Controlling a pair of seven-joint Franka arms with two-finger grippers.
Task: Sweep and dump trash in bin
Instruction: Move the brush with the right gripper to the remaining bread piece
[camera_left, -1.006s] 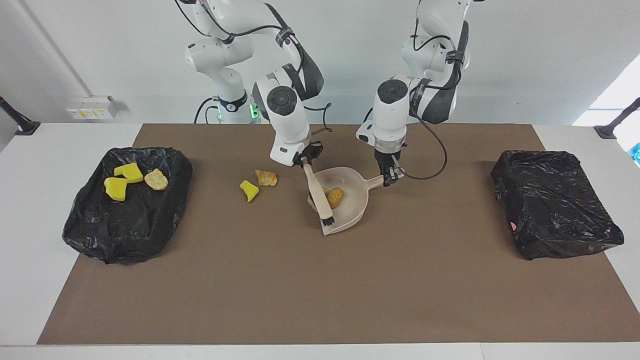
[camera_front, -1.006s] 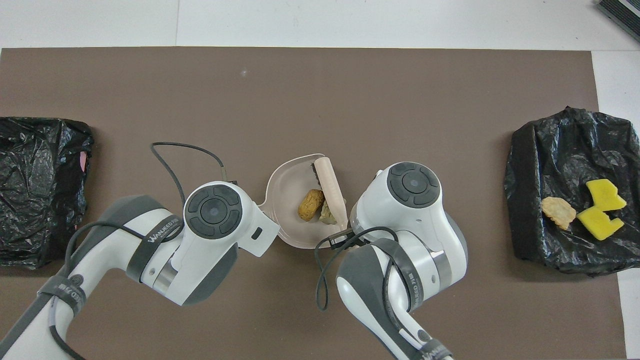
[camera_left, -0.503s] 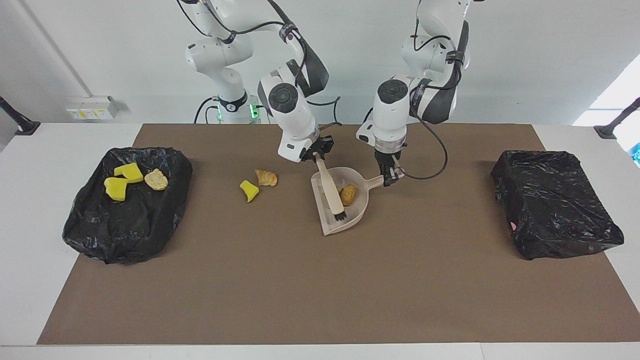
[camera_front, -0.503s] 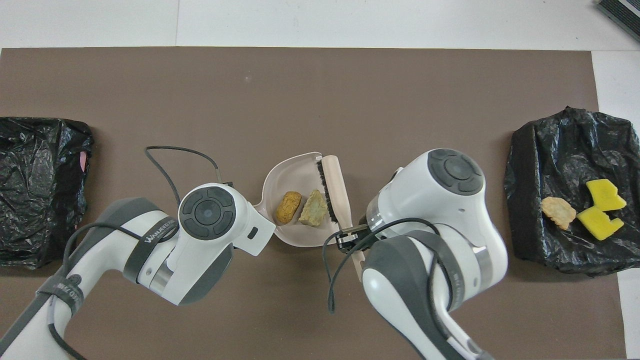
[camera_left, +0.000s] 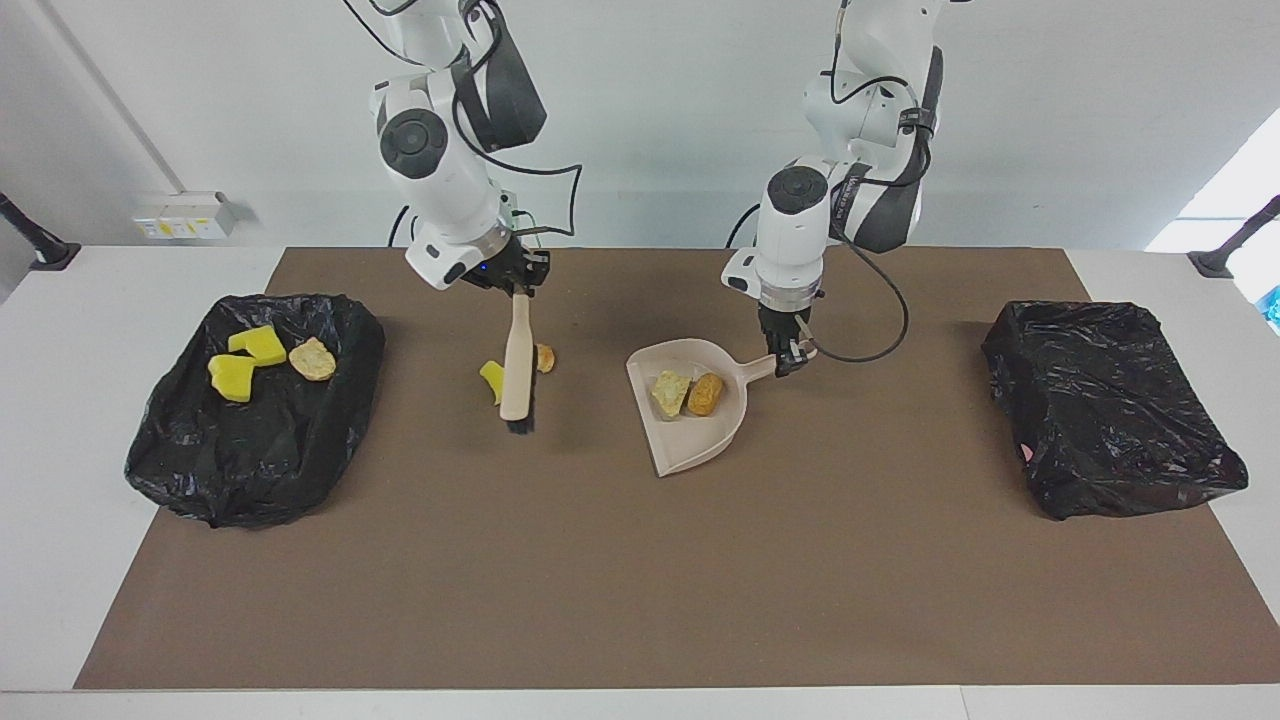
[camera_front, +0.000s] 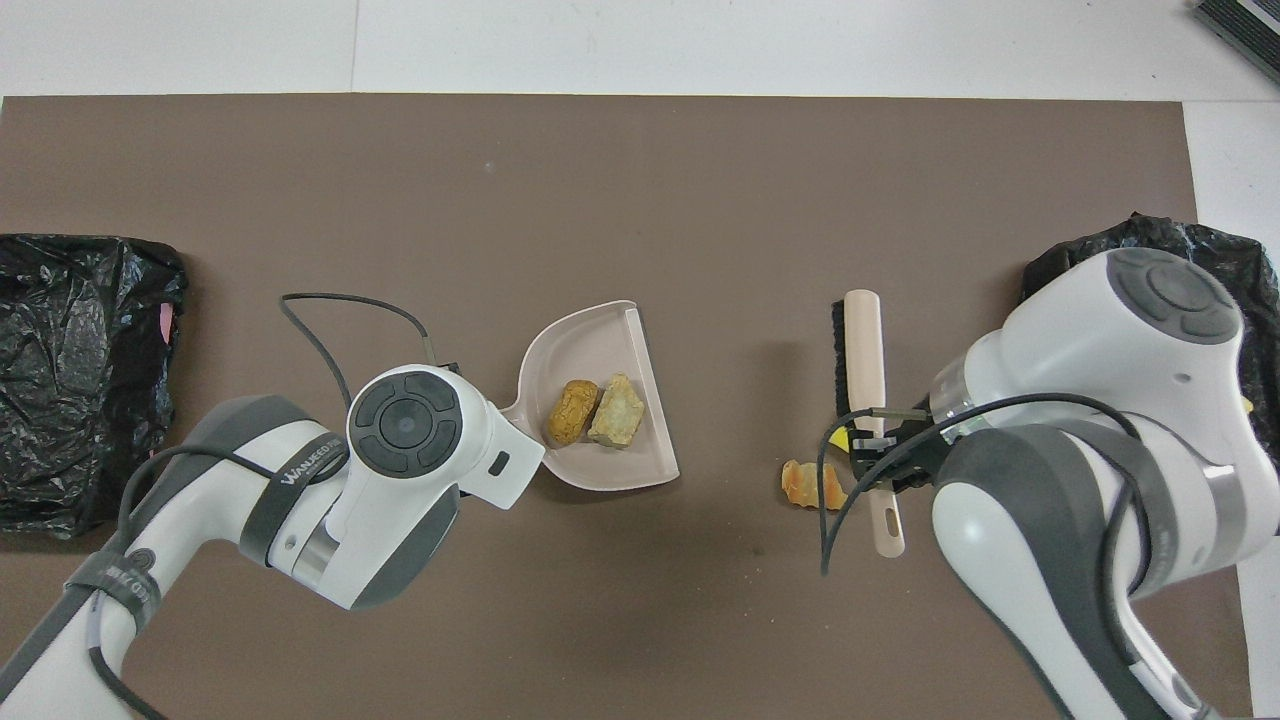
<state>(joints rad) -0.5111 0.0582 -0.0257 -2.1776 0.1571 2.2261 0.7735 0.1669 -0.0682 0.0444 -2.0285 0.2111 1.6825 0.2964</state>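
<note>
1. Beige plastic dustpan (camera_left: 700, 420) lies on the brown mat (camera_left: 640, 560) near the middle of the bench (camera_left: 60, 420), with its handle pinched in the left pincer (camera_left: 790, 362); from overhead the arm's wrist housing covers that pincer and the handle's end.
2. Two trash pieces sit side by side in the pan: a golden-brown bread piece (camera_left: 706, 393) and a paler, greenish-yellow chunk (camera_left: 669, 392).
3. The right pincer (camera_left: 518, 288) is clamped on the handle of the hand brush (camera_left: 517, 365), which hangs over the mat with its black bristles low, toward the right arm's end of the bench from the dustpan. Whether the bristles touch the mat cannot be told.
4. Two loose pieces lie on the mat beside the brush: a yellow sponge chunk (camera_left: 491, 379) and a croissant-like piece (camera_left: 545, 357). The brush partly hides both in the facing view; overhead only a sliver of the yellow one shows.
5. The black-bagged bin (camera_left: 250, 410) at the right arm's end holds two yellow sponge pieces (camera_left: 245, 362) and a bread piece (camera_left: 313, 358). Overhead, the right arm hides most of this bin and its contents.
6. A second black-bagged bin (camera_left: 1110, 410) sits at the left arm's end; what is inside cannot be made out.
</note>
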